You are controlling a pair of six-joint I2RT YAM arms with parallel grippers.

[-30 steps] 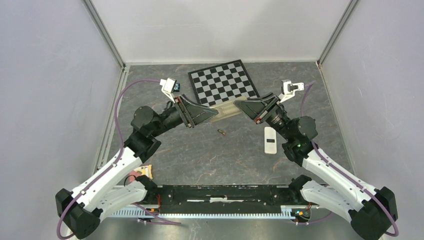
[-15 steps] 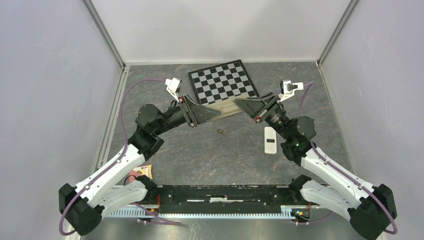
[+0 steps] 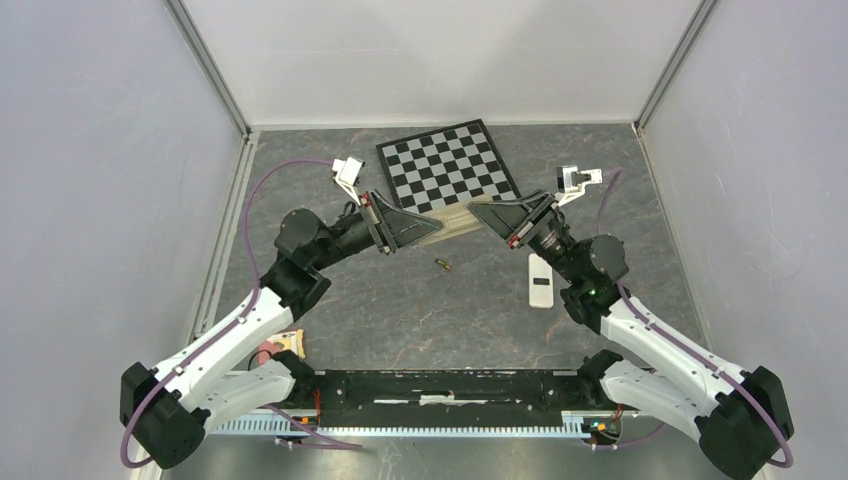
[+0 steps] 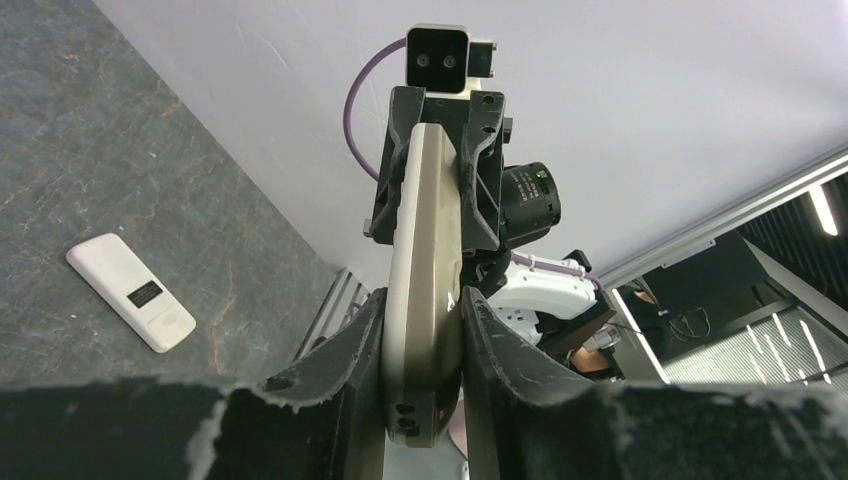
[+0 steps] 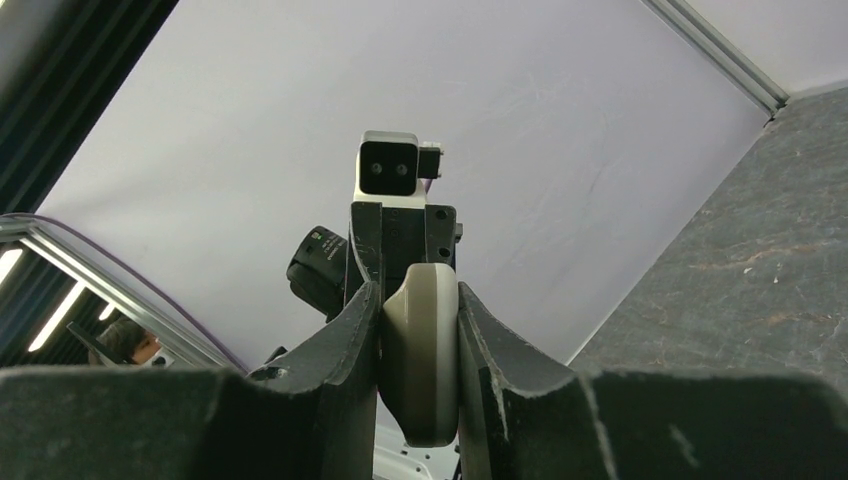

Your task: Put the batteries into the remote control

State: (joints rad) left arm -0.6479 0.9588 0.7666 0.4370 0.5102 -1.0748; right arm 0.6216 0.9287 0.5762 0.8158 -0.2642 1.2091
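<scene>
The remote control (image 3: 455,220) hangs edge-up above the table, just in front of the checkerboard, spanning the gap between both grippers. My left gripper (image 3: 432,226) is shut on its left end. In the left wrist view both fingers press the remote control's (image 4: 425,260) tan and white sides at the left gripper (image 4: 422,305). My right gripper (image 3: 478,212) is shut on the other end. The right wrist view has the remote control (image 5: 420,350) pinched in the right gripper (image 5: 418,295). One battery (image 3: 441,264) lies on the table below them. No other battery shows.
A plain white slab with a dark slot (image 3: 540,280) lies right of the battery, also the white slab (image 4: 130,292) in the left wrist view. The checkerboard (image 3: 445,165) lies at the back. A small orange item (image 3: 287,343) sits by the left arm's base. Walls enclose three sides.
My left gripper has slid a little to the right along the remote and closed its fingers onto it. The right gripper has kept its grip and barely shifted.
</scene>
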